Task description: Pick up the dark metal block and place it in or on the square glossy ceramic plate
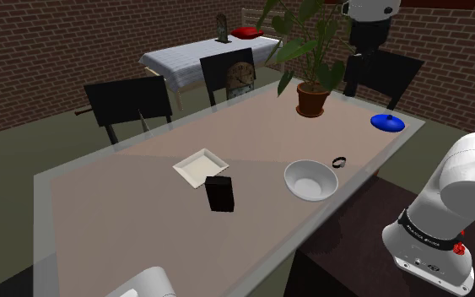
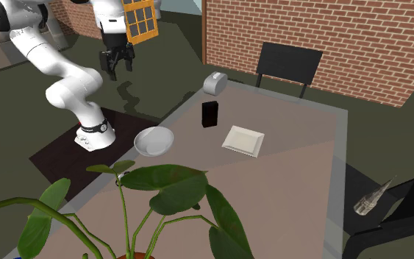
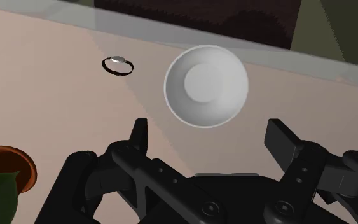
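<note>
Table (image 1: 126, 219): pale, flat top that carries every item listed below.
Arm (image 2: 65, 88): rises from the stand at the table's long edge and holds the hand high over that edge.
Potted plant (image 1: 311, 97): terracotta pot holding a broad-leaved plant, well apart from the work zone.
Gripper (image 3: 209, 127): fingers spread with nothing between them. It hangs above the bowl, well apart from the block.
Bowl (image 3: 206, 86): round, white, empty, near the stand-side edge.
Plate (image 1: 201, 166): square, white, shallow, empty, near the table's middle.
Block (image 1: 219, 194): dark and upright on the table, just beside one plate corner and not touching it.
Block, handling: judged rigid and heavy for its size. The smooth faces may slip.
Block, grasp: close across the two narrower faces from above, on the upper half.
Plate, handling: judged brittle, so lower the block gently.
Small dark ring-shaped item (image 3: 117, 65): lies beside the bowl.
</note>
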